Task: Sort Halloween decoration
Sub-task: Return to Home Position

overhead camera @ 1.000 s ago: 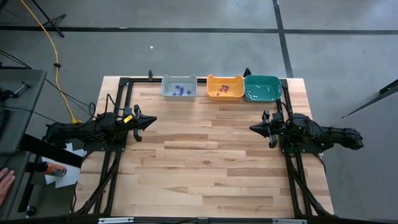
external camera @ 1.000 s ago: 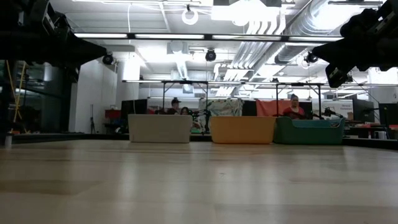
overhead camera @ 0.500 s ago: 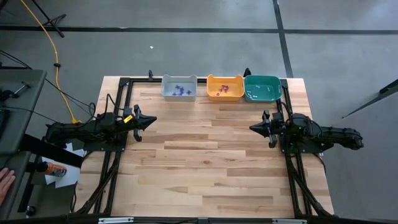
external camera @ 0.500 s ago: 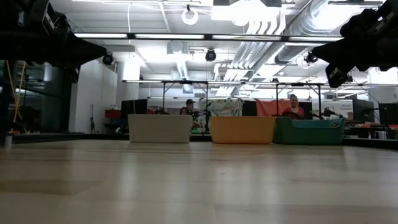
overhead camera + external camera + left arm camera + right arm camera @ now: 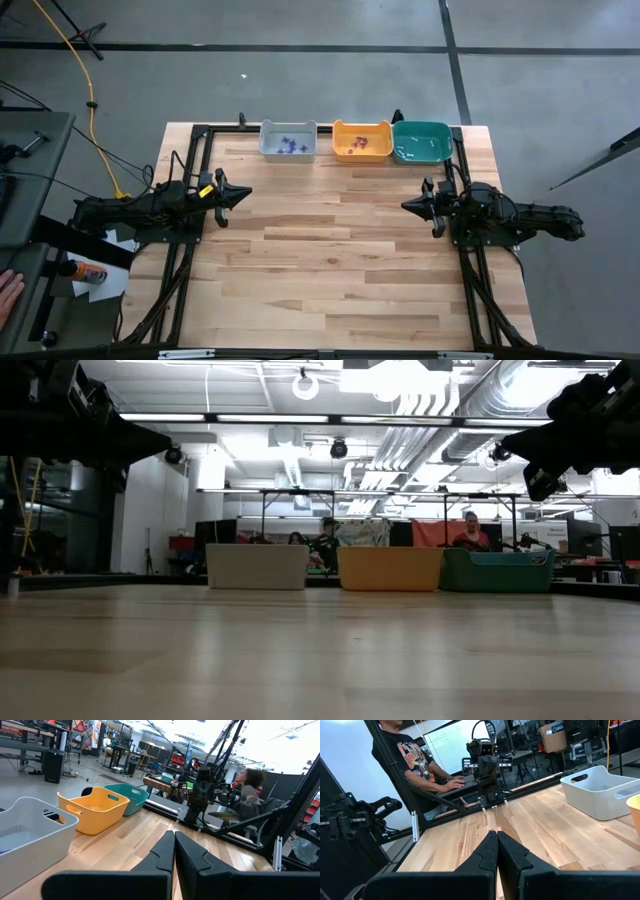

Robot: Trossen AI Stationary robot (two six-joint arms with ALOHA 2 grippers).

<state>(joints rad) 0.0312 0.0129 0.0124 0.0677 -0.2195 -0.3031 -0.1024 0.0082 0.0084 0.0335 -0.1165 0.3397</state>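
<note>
The Halloween decoration shows as tiny trinkets inside the bins at the table's far edge: purple-blue ones (image 5: 290, 145) in the grey bin (image 5: 288, 140), reddish ones (image 5: 358, 146) in the orange bin (image 5: 362, 141). The teal bin (image 5: 422, 141) stands to the right. My left gripper (image 5: 246, 193) hovers shut over the table's left side, pointing right. My right gripper (image 5: 405, 206) hovers shut over the right side, pointing left. In the wrist views both pairs of fingers, left (image 5: 174, 851) and right (image 5: 497, 851), are closed on nothing.
Bare wooden table lies between the two grippers and toward the near edge (image 5: 330, 270). The three bins line the far edge. Black frame rails run along the left and right sides. A person sits beyond the left side (image 5: 417, 762); others show in the room behind (image 5: 470, 535).
</note>
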